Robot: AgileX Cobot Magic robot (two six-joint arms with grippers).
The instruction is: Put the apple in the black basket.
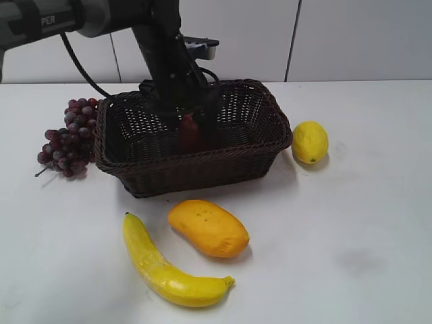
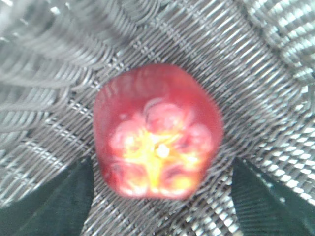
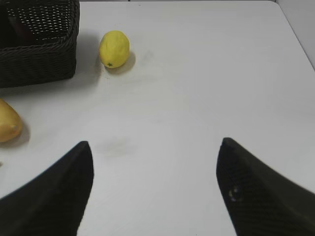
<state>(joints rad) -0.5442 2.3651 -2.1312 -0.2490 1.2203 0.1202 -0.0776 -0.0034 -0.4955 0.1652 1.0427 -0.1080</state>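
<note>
The dark red apple lies inside the black basket, on its woven floor. In the left wrist view the apple shows its yellowish dimple facing up, with the basket weave all around it. My left gripper reaches down into the basket. Its fingers are spread to either side of the apple, and a gap shows on both sides. My right gripper is open and empty over bare table; it does not show in the exterior view.
A lemon lies right of the basket and also shows in the right wrist view. A mango and a banana lie in front. A grape bunch sits at the basket's left side. A basket corner shows in the right wrist view.
</note>
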